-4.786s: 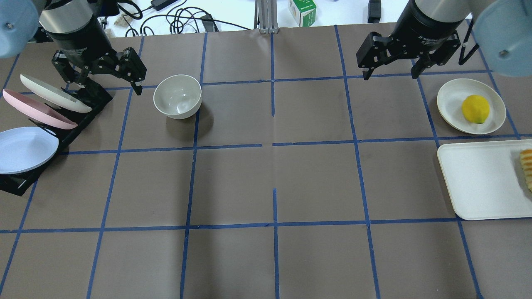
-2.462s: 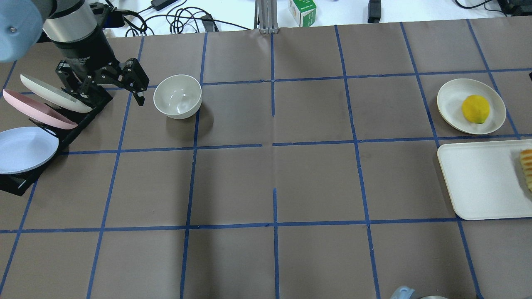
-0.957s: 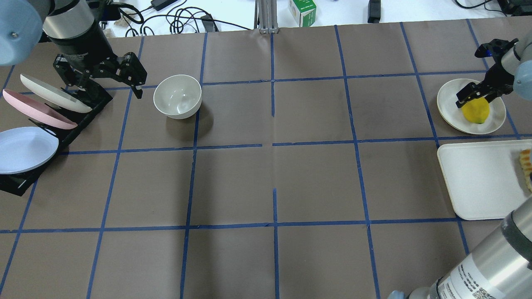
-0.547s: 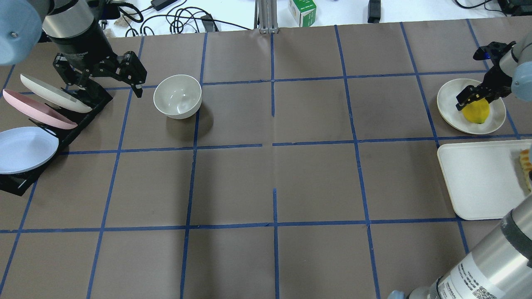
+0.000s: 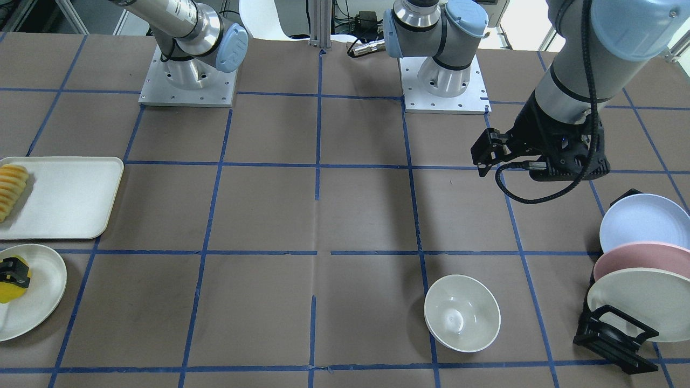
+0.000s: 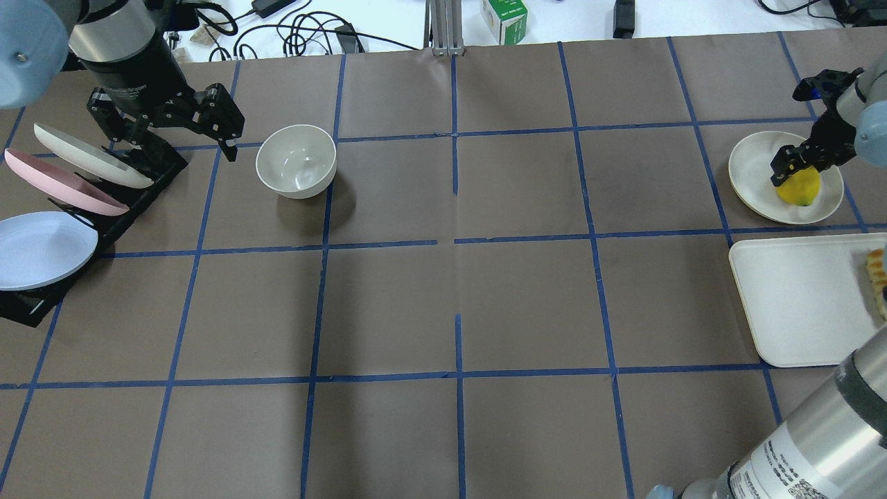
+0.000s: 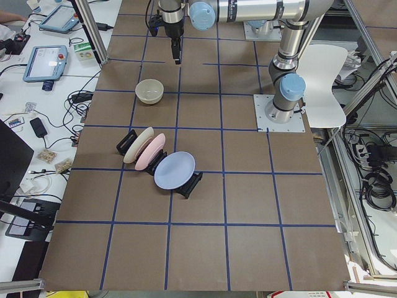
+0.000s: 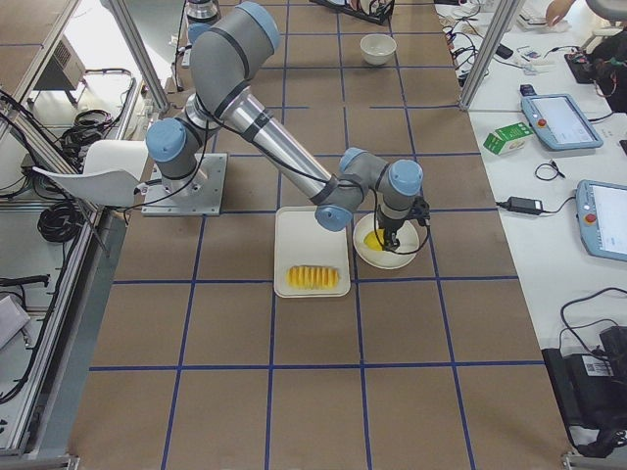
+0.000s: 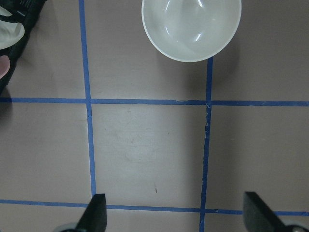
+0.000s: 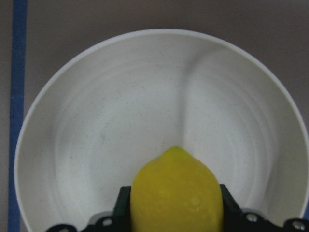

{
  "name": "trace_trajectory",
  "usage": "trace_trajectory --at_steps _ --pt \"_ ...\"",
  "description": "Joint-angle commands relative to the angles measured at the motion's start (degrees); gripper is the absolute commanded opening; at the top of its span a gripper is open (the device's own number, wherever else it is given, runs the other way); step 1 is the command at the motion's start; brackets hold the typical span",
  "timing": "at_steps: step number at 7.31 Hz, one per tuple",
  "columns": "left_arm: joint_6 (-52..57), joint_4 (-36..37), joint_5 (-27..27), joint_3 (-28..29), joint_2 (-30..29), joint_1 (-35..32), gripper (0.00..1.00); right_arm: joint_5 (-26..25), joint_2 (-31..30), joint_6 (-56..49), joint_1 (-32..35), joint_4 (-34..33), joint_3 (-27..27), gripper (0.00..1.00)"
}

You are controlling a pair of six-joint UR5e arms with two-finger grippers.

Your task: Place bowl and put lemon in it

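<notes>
The right end effector (image 6: pixel 797 170) hides the far half of the lemon (image 6: pixel 799 192).

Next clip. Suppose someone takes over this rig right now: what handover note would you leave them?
Left end effector: open, empty, hovering above the table near the bowl.
Right end effector: closed on the lemon, which sits on the shallow plate on the robot's right side and is not yet lifted.
Bowl: upright and empty on the table, on the robot's left side.
Done: the bowl appears placed and the lemon looks gripped.
Left: lift the lemon, carry it across to the bowl and release it inside.
</notes>
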Motion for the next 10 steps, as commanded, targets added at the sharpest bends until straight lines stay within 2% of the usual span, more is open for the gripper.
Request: trace_trajectory --at_steps 1,5,7,8,10 --pt "-0.1 0.1 0.0 0.0 0.1 0.0 1.00 -0.1 -4.0 -0.2 0.0 2.2 -0.5 0.11" --pt "0.1 0.8 0.2 -0.3 0.5 0.1 1.00 -0.1 -23.2 0.1 0.0 27.3 -4.0 0.11" --pt "0.1 0.7 0.1 -0.3 0.6 0.5 1.00 -0.1 -29.5 0.7 0.0 33.4 -3.1 0.11" --pt "-0.1 0.6 0.0 -0.5 0.6 0.5 1.00 0.7 -29.9 2.1 0.3 34.5 -3.0 0.11" --pt "-0.2 0.6 -0.8 -1.0 0.2 -0.2 1.00 0.8 -30.2 10.3 8.6 35.7 -3.2 0.11"
